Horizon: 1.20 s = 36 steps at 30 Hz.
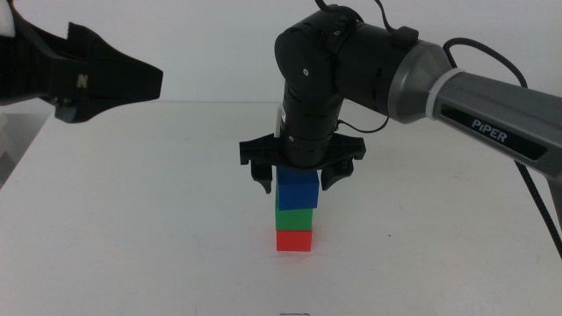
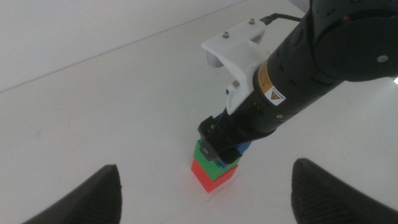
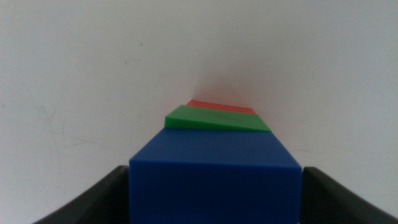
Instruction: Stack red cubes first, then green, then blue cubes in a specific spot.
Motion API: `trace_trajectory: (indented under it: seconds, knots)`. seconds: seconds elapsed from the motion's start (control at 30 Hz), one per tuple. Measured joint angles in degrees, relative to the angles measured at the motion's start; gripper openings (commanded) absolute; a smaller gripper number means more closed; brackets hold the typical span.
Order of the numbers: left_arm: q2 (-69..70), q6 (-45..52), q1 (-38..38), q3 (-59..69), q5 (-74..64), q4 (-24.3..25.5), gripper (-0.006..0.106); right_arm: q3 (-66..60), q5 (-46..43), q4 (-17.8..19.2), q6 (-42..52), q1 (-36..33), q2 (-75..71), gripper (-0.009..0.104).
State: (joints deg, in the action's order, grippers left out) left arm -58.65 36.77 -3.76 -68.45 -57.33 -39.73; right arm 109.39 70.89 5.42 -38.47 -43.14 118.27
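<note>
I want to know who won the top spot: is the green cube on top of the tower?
No, the blue cube is on top, the green cube sits in the middle, above the red cube.

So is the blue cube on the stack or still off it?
On: blue cube rests atop the green, right gripper straddling it.

The blue cube [image 3: 214, 180] has smooth, plain faces with a soft matt sheen, like moulded plastic. The green cube [image 3: 217, 119] and the red cube [image 1: 294, 240] look the same: solid colour, no gloss. The bench [image 1: 132, 219] is a plain white, smooth and matt surface (faint scuff marks show in the right wrist view). The right hand [image 1: 299, 180] is dark matt plastic, while the arm above it has a black, slightly glossy shell and a grey satin sleeve. The left hand [image 1: 105, 81] is dull black plastic too.
</note>
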Motion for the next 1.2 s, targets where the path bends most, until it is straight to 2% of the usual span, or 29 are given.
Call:
trace_trajectory:
  seconds: [0.1, 0.3, 0.57, 0.77, 1.03, 1.2]
  knots:
    - [0.0, 0.0, 0.0, 0.0, 0.0, 0.0, 0.094, 0.0, 0.0, 0.0, 0.22, 0.0, 0.06, 0.081]
    - [0.0, 0.0, 0.0, 0.0, 0.0, 0.0, 0.094, 0.0, 0.0, -0.06, 2.4, 0.4, -1.66, 0.081]
    - [0.0, 0.0, 0.0, 0.0, 0.0, 0.0, 0.094, 1.32, 0.19, -0.11, 8.2, 5.52, -13.59, 0.081]
    - [0.0, 0.0, 0.0, 0.0, 0.0, 0.0, 0.094, -6.95, -0.82, -0.04, 18.77, 15.6, -28.77, 0.081]
    - [0.0, 0.0, 0.0, 0.0, 0.0, 0.0, 0.094, -28.6, -18.42, -3.08, 29.49, 32.19, -50.85, 0.081]
    - [0.0, 0.0, 0.0, 0.0, 0.0, 0.0, 0.094, -33.57, -23.4, -3.14, 30.07, 35.43, -56.39, 0.081]
